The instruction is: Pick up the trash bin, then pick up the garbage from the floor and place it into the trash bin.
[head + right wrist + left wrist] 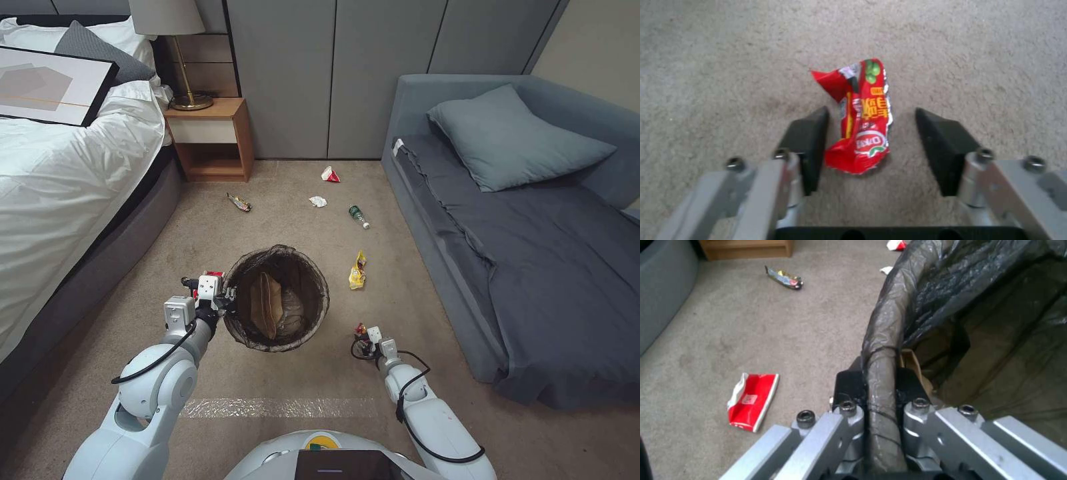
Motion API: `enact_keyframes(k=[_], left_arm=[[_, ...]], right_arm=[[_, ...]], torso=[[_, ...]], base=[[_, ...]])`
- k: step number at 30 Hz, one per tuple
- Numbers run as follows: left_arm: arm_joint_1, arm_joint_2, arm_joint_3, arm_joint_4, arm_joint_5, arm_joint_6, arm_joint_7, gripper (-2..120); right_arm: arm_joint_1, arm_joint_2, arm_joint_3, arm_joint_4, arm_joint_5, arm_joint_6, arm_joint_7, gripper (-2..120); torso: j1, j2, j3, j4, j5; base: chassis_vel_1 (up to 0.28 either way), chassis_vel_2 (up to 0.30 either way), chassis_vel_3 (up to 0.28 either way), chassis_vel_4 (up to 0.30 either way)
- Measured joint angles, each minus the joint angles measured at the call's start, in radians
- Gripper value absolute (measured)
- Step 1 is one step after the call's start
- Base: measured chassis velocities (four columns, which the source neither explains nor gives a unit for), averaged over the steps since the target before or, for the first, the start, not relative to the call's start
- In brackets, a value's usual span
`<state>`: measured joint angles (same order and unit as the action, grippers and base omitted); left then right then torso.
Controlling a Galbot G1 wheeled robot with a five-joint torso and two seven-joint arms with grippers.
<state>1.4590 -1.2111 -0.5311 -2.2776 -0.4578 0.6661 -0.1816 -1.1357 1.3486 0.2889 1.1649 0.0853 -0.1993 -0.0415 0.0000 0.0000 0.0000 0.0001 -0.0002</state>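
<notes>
The left gripper (880, 390) has its jaws pinching the bagged rim of the trash bin (276, 298), held above the carpet (300, 380). The right gripper (871, 140) has its jaws spread wide around a red wrapper (862, 126) lying on the carpet.

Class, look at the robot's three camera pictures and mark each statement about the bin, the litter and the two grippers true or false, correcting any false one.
1. The left gripper is clamped on the bag-covered rim of the round bag-lined trash bin. True.
2. The right gripper is shut on the crumpled red snack wrapper. False: its fingers are open, one on each side of the wrapper lying on the carpet.
3. A tan paper bag lies inside the bin. True.
4. The small green bottle is in the bin. False: it lies on the carpet beyond it.
5. The yellow snack wrapper lies on the bed. False: it is on the carpet.
</notes>
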Motion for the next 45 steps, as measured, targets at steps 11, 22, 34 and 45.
enact_keyframes(k=[11, 22, 34, 45], left_arm=[[-0.003, 0.001, 0.008, 0.002, 0.002, 0.0, -0.002, 5], [-0.008, -0.001, 0.012, 0.008, 0.003, 0.0, -0.002, 5], [-0.007, 0.0, 0.008, 0.002, -0.002, 0.002, -0.002, 5], [-0.003, 0.003, 0.013, 0.003, 0.001, 0.005, -0.002, 5]], right_arm=[[-0.007, -0.001, 0.015, -0.002, 0.002, 0.003, -0.001, 7], [-0.029, -0.01, 0.026, 0.042, -0.01, 0.006, 0.002, 0], [-0.182, -0.088, 0.087, 0.445, 0.025, -0.007, 0.014, 0], [-0.203, -0.202, 0.127, 0.76, 0.178, -0.098, 0.015, 0]], torso=[[0.0, 0.0, 0.0, -0.0001, 0.0], [0.0, 0.0, 0.0, -0.0005, 0.0001], [0.0, 0.0, 0.0, -0.0005, 0.0001], [0.0, 0.0, 0.0, 0.0, 0.0003]], base=[[0.0, 0.0, 0.0, 0.0], [0.0, 0.0, 0.0, 0.0], [0.0, 0.0, 0.0, 0.0], [0.0, 0.0, 0.0, 0.0]])
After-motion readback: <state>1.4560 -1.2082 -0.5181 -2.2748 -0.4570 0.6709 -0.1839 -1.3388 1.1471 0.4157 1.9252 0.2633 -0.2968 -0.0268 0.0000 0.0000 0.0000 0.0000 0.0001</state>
